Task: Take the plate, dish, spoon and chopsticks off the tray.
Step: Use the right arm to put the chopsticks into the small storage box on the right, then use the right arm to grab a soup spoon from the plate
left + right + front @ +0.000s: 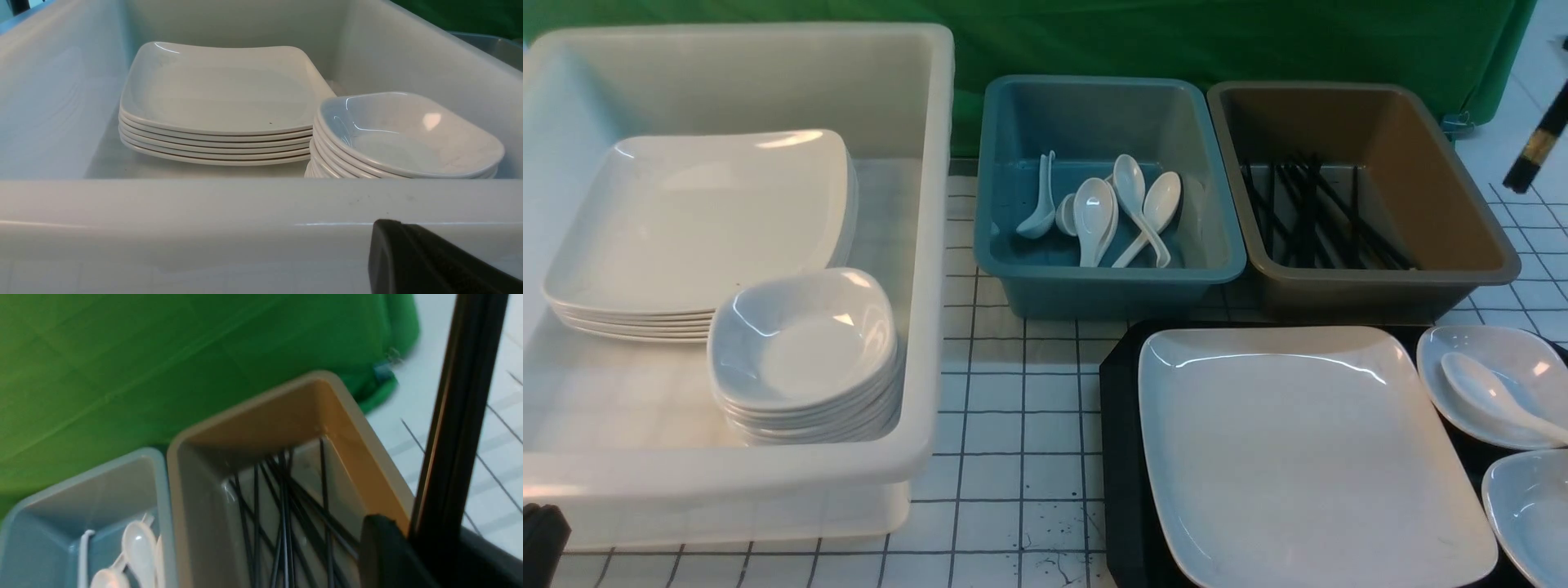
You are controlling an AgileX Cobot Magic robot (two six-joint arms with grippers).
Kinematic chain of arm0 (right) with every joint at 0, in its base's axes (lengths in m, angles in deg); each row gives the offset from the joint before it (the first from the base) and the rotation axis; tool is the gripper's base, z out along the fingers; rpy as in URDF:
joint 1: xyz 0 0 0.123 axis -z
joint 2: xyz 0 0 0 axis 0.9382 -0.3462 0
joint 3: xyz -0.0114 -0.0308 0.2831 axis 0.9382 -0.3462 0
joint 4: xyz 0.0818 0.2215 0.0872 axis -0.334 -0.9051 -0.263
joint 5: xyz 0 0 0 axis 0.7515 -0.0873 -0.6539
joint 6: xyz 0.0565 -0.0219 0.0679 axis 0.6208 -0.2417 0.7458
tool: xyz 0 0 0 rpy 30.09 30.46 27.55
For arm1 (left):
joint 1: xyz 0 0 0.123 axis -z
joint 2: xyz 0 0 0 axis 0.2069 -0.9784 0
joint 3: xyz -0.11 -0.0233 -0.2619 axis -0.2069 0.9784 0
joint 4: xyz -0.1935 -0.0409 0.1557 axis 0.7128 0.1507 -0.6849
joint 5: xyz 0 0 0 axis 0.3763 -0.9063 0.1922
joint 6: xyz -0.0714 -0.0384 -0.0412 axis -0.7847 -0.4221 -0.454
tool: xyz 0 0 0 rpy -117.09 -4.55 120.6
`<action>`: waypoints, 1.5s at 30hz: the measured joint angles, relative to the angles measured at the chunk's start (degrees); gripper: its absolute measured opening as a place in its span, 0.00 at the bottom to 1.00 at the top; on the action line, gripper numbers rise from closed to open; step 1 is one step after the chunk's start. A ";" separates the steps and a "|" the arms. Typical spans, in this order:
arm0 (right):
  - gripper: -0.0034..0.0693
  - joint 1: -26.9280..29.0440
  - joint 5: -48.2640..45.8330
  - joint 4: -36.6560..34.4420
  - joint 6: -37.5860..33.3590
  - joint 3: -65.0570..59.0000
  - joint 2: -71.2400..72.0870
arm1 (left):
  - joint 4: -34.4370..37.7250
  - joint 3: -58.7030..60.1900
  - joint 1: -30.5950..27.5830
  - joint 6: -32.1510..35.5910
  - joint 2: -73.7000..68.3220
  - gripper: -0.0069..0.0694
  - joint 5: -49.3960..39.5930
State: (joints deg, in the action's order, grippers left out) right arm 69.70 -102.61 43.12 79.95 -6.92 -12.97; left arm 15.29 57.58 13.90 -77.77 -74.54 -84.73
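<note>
The white square plate [1298, 441] lies on the black tray [1119, 408]. At its right a small dish [1523, 359] holds the spoon [1486, 396]; a second dish [1531, 506] sits nearer. My right gripper [425, 543] is shut on the black chopsticks [461, 416], held steeply beside the brown tub [359, 453]. Their banded end shows in the front view [1539, 143]; the gripper itself is out of that view. My left gripper [402, 230] is shut and empty, low in front of the white tub [245, 204], and shows in the front view [539, 535].
The white tub [935, 245] holds a stack of plates [694, 220] and a stack of dishes [800, 343]. The blue tub [1001, 253] holds several spoons [1094, 212]. The brown tub [1470, 237] holds several chopsticks [1307, 212]. A green cloth hangs behind.
</note>
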 joint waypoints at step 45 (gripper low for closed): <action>0.18 -6.86 -45.86 10.07 -25.72 -0.48 -5.63 | 0.00 0.00 0.00 0.00 0.00 0.10 -0.05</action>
State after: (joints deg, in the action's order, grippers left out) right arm 62.84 -148.47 53.19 54.23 -7.39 -18.60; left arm 15.29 57.58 13.90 -77.77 -74.54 -84.78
